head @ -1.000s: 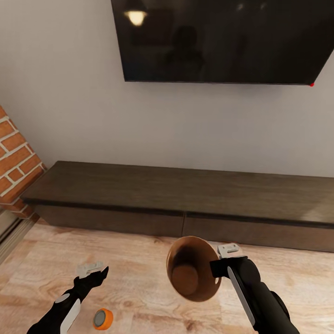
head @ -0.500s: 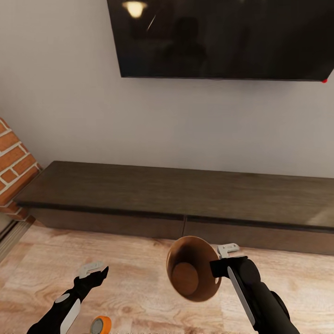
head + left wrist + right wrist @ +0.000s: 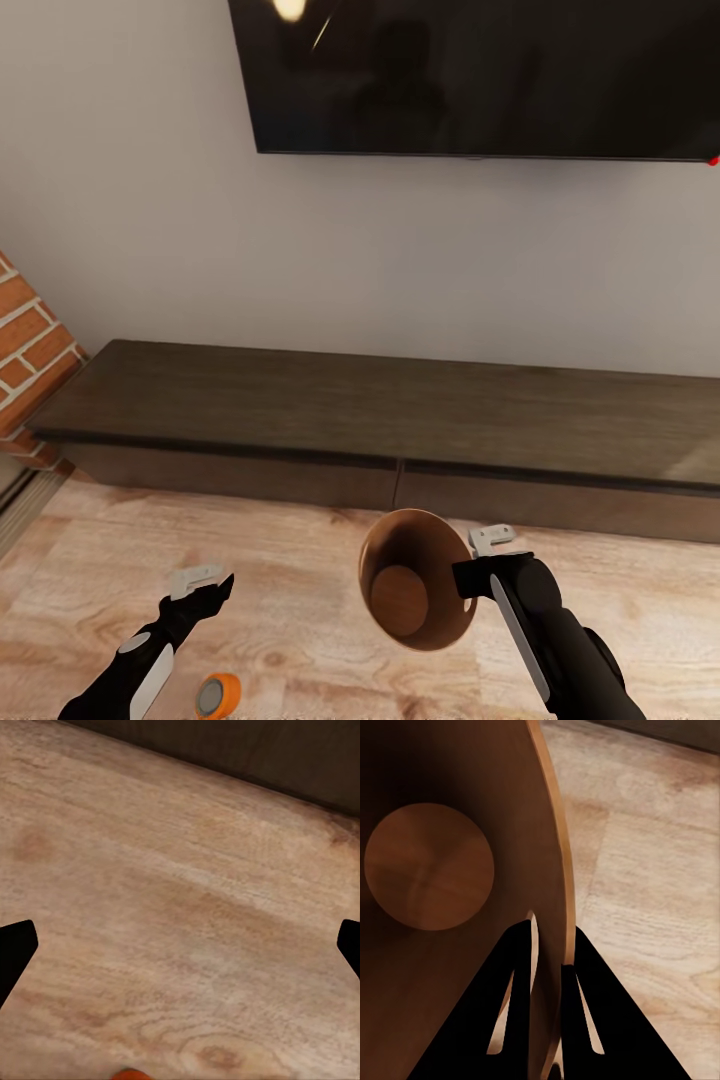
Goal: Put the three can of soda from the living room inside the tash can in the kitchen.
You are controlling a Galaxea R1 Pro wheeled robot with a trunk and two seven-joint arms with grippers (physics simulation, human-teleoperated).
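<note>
**A:** Soda can (image 3: 219,695), the orange one, lies on the plank floor (image 3: 300,580) just below your left gripper (image 3: 205,586), whose fingers are spread wide and empty.

**B:** And the trash can (image 3: 415,580)?

**A:** Your right gripper (image 3: 547,967) pinches its rim, mouth tilted toward you. Lower the left straight over the can. The low cabinet (image 3: 400,430) sits well ahead; nothing blocks you.

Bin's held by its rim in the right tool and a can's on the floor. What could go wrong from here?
1. The right tool pinches only the thin rim of the trash can, which hangs tilted; it may slip or swing.
2. The orange soda can lies on the floor at the head view's edge, below the open left tool; easy to lose sight of.
</note>
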